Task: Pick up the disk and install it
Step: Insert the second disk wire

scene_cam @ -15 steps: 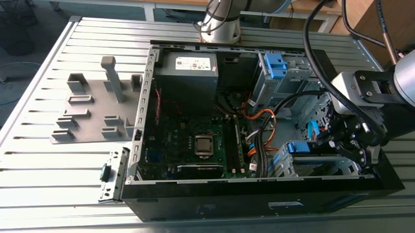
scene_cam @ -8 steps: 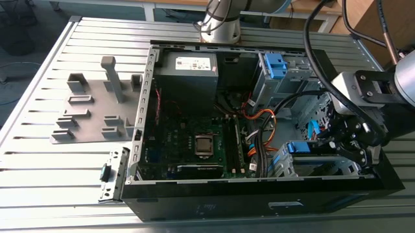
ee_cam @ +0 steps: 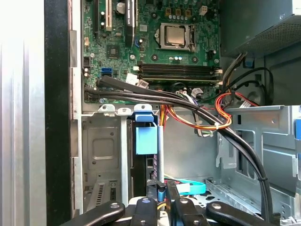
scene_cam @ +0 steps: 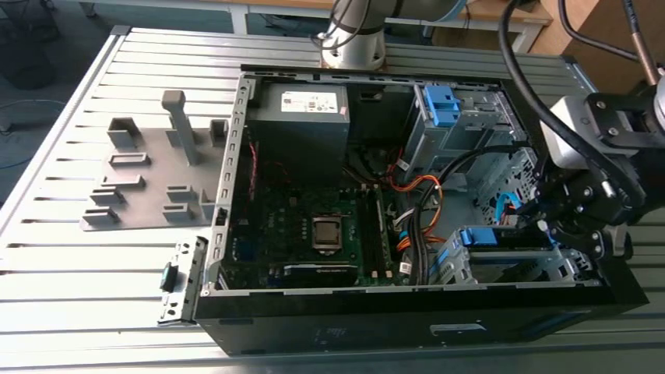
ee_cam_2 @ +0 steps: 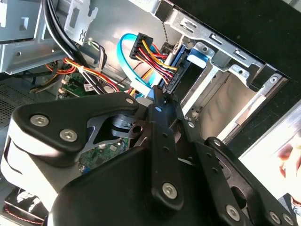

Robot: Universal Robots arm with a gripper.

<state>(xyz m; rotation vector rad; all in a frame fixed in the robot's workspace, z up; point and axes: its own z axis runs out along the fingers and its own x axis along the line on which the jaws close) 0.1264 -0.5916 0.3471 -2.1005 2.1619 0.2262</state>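
The arm [scene_cam: 624, 117] is reached into the open computer case [scene_cam: 416, 331] on the slatted worktop [scene_cam: 83, 273]. The gripper [scene_cam: 556, 222] is held low at the drive cage [scene_cam: 515, 253], in the case's corner at the exterior view's right. In the first wrist view the fingers [ee_cam: 172, 194] are seen drawn together, with a small gap between the tips. A black power connector appears clamped between them. The disk [ee_cam: 140, 174] is seated on edge in the cage, just beyond the fingertips, under a blue plastic tab [ee_cam: 146, 136]. In the second wrist view the black power connector [ee_cam_2: 175, 77] with red and yellow wires is seen right at the fingertips. A light-blue data cable [ee_cam: 194, 188] is looped just beside them. The motherboard [ee_cam: 155, 47] is seen farther beyond.
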